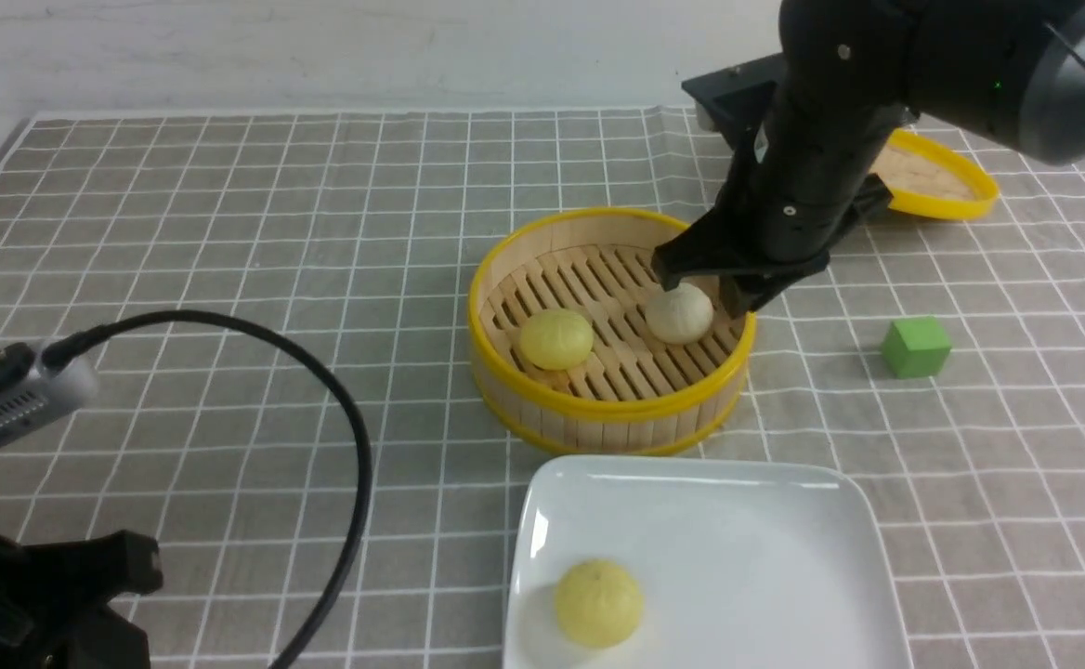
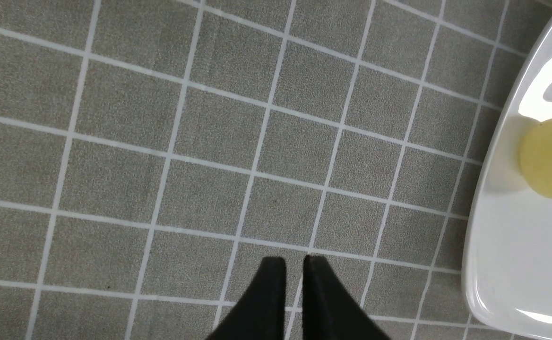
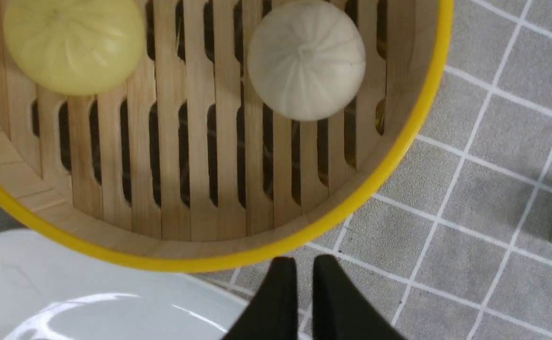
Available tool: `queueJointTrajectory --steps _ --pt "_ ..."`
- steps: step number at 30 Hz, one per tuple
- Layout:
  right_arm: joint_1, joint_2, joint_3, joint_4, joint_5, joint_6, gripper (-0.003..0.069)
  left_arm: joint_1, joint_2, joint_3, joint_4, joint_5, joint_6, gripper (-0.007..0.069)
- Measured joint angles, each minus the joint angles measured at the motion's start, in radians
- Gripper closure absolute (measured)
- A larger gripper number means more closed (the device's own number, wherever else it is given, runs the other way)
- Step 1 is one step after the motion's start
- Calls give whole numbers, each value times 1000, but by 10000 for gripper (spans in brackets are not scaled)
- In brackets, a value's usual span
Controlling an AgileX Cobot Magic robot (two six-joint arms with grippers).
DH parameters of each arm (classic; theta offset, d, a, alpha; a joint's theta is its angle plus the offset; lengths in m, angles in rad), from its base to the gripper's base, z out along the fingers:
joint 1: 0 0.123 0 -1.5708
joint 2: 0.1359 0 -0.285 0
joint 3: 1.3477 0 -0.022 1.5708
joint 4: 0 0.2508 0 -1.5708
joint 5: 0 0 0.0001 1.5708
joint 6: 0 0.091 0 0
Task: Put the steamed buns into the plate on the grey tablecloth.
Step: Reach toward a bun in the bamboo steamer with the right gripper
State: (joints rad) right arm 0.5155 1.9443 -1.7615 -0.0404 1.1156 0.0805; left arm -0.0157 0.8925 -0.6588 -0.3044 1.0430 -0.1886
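Left wrist view, plate (image 2: pixel 475 245) and bun (image 2: pixel 551 158) cut off

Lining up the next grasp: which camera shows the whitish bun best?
Right wrist view: the whitish bun sits large, unobstructed, pleats clear. Front view shows it small, right under the right gripper. Left wrist view misses it.

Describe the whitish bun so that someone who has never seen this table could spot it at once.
In the middle of the grey tablecloth stands a round bamboo steamer basket with a yellow rim. Two buns lie on its slats; the whitish bun is the one toward the robot's right. The yellow bun beside it is pale yellow; this one is whitish-beige.
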Motion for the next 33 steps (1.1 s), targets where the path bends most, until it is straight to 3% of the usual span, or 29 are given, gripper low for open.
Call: queueJointTrajectory --steps 4,9,16,22,26,27,28,29,30,31,33 --pt "0 5 -1 0 -36 14 671 0 0 0 1 -1 0 533" --pt "0 50 -48 -11 -67 32 620 0 0 0 3 -1 1 525" --pt "0 204 -167 -51 -148 34 341 0 0 0 4 -3 3 501" --pt "0 279 -172 -133 -233 36 259 0 0 0 7 -2 3 494" --pt "0 300 -175 -133 -234 43 300 0 0 0 7 -2 3 485" --pt "0 302 -177 -133 -234 55 371 0 0 0 7 -2 3 482" --pt "0 302 -177 -133 -234 56 382 0 0 0 7 -2 3 482" --pt "0 298 -181 -133 -227 60 478 0 0 0 7 -2 3 480" --pt "0 296 -181 -133 -224 61 491 0 0 0 7 -2 3 480" --pt "0 276 -181 -126 -207 62 603 0 0 0 7 -2 3 478" --pt "0 257 -181 -113 -192 62 634 0 0 0 8 -2 3 477"
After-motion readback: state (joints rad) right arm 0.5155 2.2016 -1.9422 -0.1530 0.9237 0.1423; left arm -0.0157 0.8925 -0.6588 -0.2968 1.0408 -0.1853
